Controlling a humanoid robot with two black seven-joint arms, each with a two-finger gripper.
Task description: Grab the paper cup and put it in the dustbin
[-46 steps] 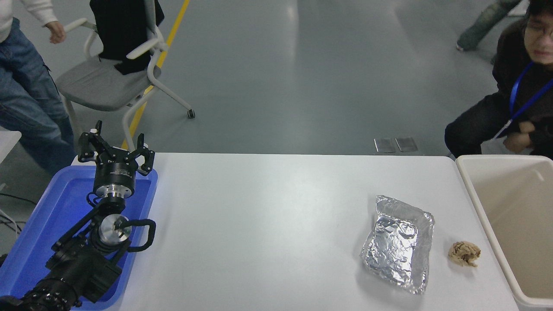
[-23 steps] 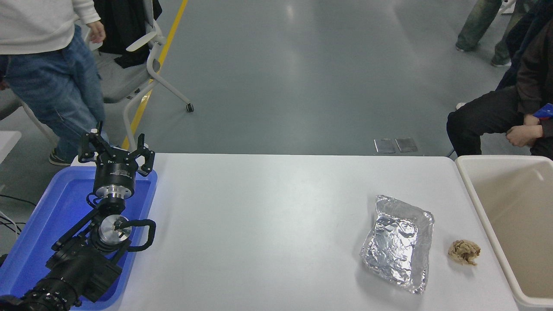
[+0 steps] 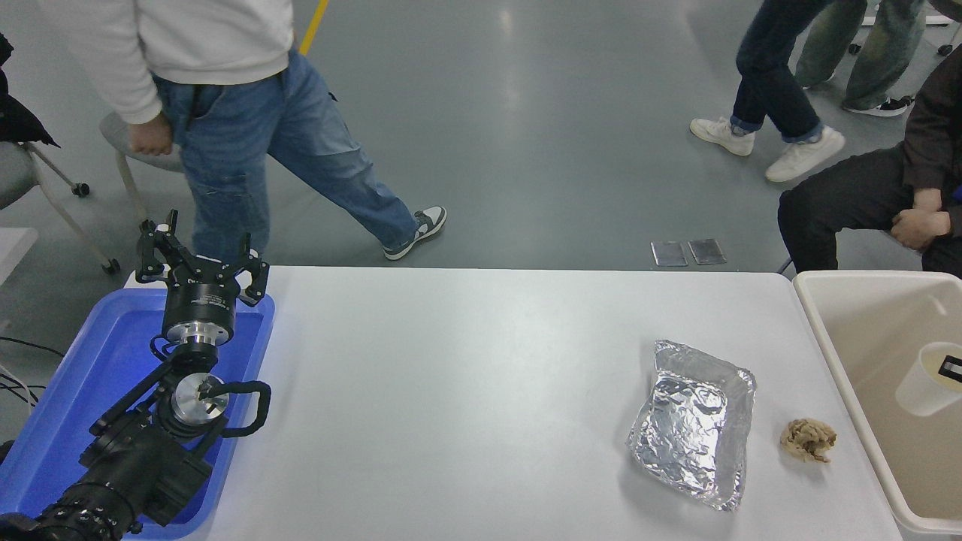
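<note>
We start with the white rectangular worktop (image 3: 466, 391), which fills the lower half of the head view. Next in size is the large cream-white rectangular plastic dustbin (image 3: 820, 330), standing against the worktop's 3 o'clock edge, its beige inside open to the camera. At the 9 o'clock end lies a blue plastic tray (image 3: 68, 391). The black left arm is parked over it and points toward 12 o'clock, and the left tool (image 3: 200, 254) is released, its prongs spread and empty.

Toward 4 o'clock from the worktop's middle sits a crinkled silver foil tray (image 3: 695, 424), its long axis running roughly 12 to 6.

The small white tapered paper cup (image 3: 921, 383) is inside the dustbin's outline. It is tipped so that its rolled rim and cream inside face 2 o'clock and its base faces 8 o'clock. We cannot tell whether it hangs above the bin floor or rests on it.

Between the foil tray and the dustbin's rim lies a crumpled brown paper wad (image 3: 808, 439), apart from both.

Smallest is a black sliver of the right tool (image 3: 951, 367) at the picture's 3 o'clock edge. It touches the cup's rim on the 2 o'clock side. The right arm is out of view, so we cannot tell its pose, nor whether that tool is clenched or released.

We judge the right tool far the nearer one. Since the cup is already over the dustbin, what remains seems to be only letting go and drawing away toward 3 o'clock.
</note>
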